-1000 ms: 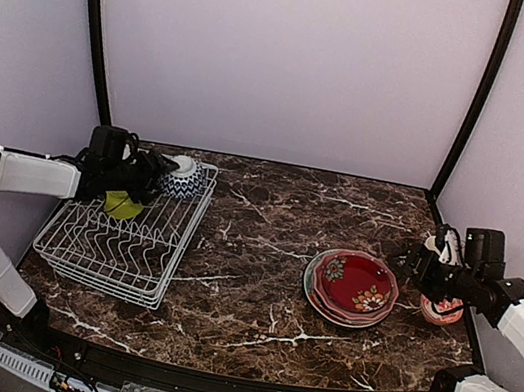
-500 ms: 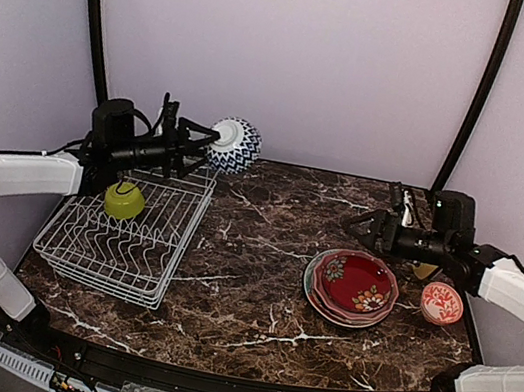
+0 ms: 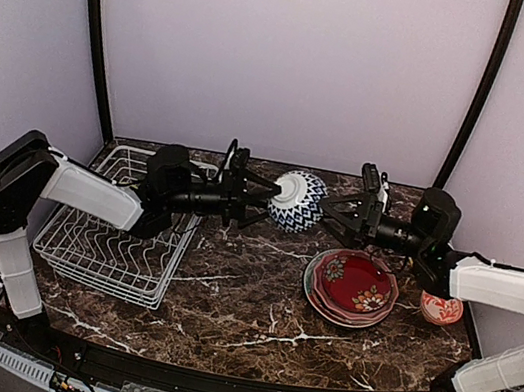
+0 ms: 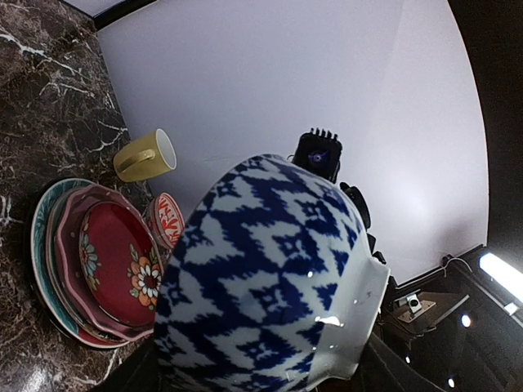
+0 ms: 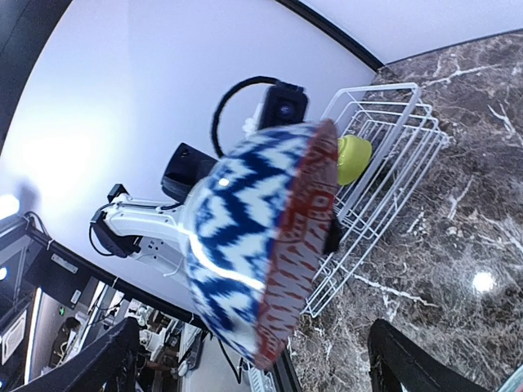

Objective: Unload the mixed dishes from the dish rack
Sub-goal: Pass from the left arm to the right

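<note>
Top external view. Blue-white bowl [image 3: 298, 201] is up in the air just right of the dish rack [image 3: 110, 253], clear of its wires and tipped on its side. Left gripper [image 3: 270, 197] has its jaws clamped on the bowl, arm stretched out past the rack's far-right corner. Right gripper [image 3: 332, 213] faces it from further right of the rack. Its jaws are spread wide, tips close to the bowl, not touching as far as I can tell.

Reads as a hand-over. The unloaded pile probably lies beyond the left arm's reach, so it offers the bowl sideways for the right to take.

Already out, well right of the rack:
- stack of plates [image 3: 353, 285]
- red-white bowl [image 3: 441, 309]
- yellow mug [image 4: 145, 155]

Lime-green bowl [image 5: 353, 158] sits in the rack, 1 piece left after this.

Against 0.5 s ago: the bowl was above the rack's far-right corner and is now carried out to the right. Right gripper has closed in from further off.
</note>
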Robot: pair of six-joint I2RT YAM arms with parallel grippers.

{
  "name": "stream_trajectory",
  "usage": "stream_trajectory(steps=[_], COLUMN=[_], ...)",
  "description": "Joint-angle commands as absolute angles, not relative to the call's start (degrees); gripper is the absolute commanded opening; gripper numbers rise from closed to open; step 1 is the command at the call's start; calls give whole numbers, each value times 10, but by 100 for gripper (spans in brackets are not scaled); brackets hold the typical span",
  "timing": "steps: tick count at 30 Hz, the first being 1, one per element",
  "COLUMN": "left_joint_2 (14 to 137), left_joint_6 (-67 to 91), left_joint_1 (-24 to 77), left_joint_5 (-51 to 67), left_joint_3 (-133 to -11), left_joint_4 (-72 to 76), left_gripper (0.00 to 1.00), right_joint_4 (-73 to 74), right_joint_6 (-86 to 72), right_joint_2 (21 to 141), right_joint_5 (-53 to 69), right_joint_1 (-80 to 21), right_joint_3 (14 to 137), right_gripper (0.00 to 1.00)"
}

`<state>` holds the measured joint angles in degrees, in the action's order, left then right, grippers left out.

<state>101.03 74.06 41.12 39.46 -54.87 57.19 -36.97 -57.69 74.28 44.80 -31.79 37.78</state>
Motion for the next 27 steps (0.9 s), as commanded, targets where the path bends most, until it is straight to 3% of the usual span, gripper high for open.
stream_trajectory(steps=[1, 10, 14, 17, 19, 22, 27], left_joint_2=[1025, 1056, 1061, 1069, 1072, 1072, 1053], left_joint_6=[801, 809, 807, 814, 807, 802, 750], left_joint_1=[426, 442, 442, 443, 442, 441, 435], left_joint_5=[400, 407, 408, 414, 415, 411, 392], left_joint_3=[-561, -573, -577, -579, -576, -570, -542], left_joint_4=[707, 722, 721, 738, 739, 739, 706], left_gripper=[37, 37, 37, 38, 45, 58, 96], right_joint_4=[-474, -615, -635, -654, -651, -645, -608], right_joint_6=[-619, -666, -678, -680, -677, -676, -649], right_joint_2=[749, 785, 797, 802, 806, 804, 780], right_joint_5=[455, 467, 474, 479, 484, 486, 481], right_joint_1=[-335, -339, -339, -340, -339, -339, -332], right_joint_3=[374, 355, 364, 367, 373, 379, 368], right_gripper=[85, 49, 23, 10, 1, 0, 0])
